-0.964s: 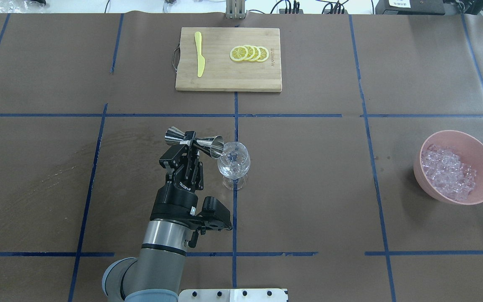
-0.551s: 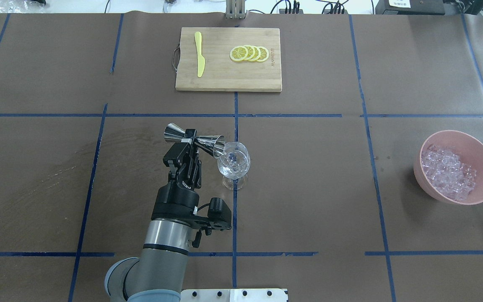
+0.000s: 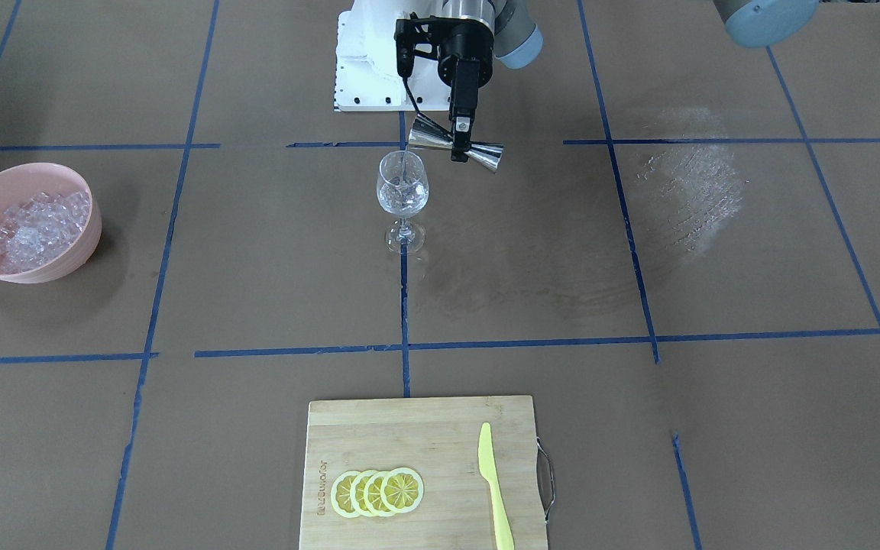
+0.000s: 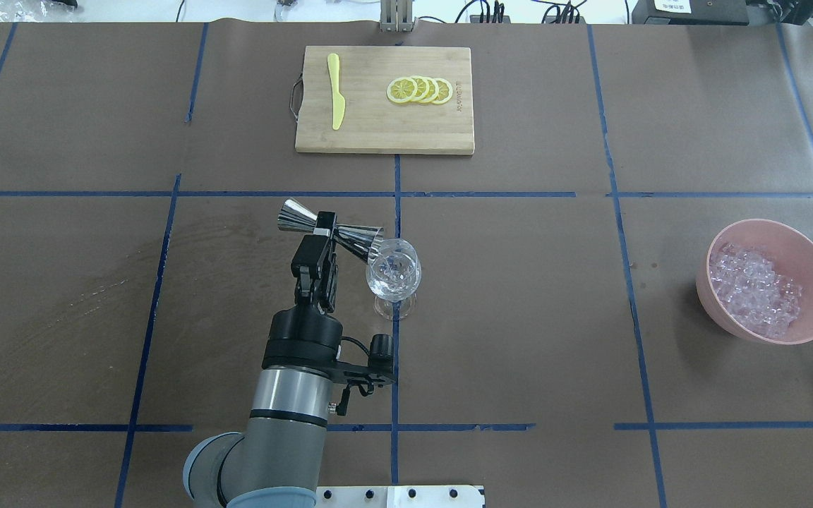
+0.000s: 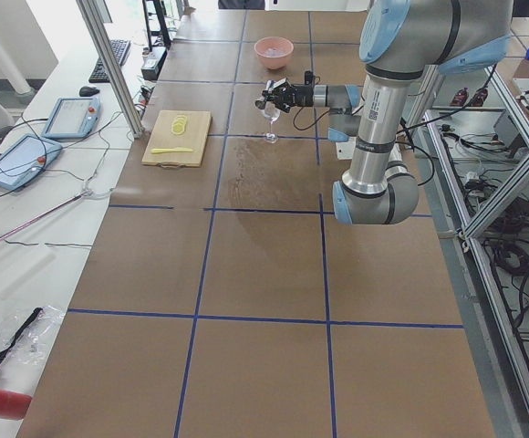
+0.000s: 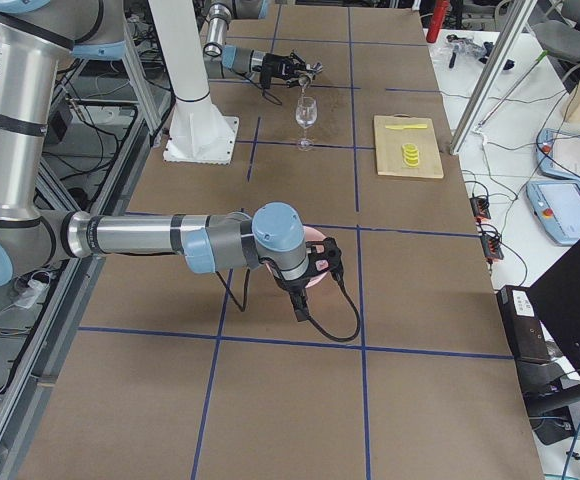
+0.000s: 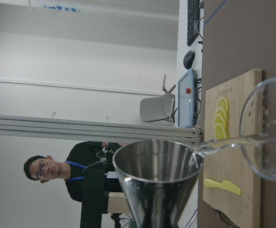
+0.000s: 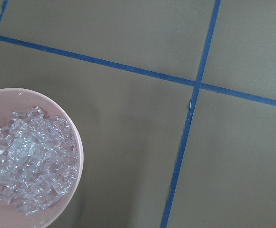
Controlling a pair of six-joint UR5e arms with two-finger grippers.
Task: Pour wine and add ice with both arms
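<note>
Holds jigger [image 4: 358, 242] at waist in closed left gripper [image 4: 322, 235]; long axis near level, mouth by wine glass [image 4: 394, 271] rim, maybe touching, centre frame. Ice [image 4: 752, 289] far at mid-right, nearer right gripper [image 6: 315, 270]; cannot tell its opening.

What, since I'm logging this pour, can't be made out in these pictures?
- The right gripper: exterior right only, small; its wrist hides the jaws.
- Level in wine glass: clear liquid in clear glass, every view.
- The pink bowl: right wrist view, cut by left and bottom edges.
- Amount left in jigger: left wrist view, clear on shiny steel.
</note>
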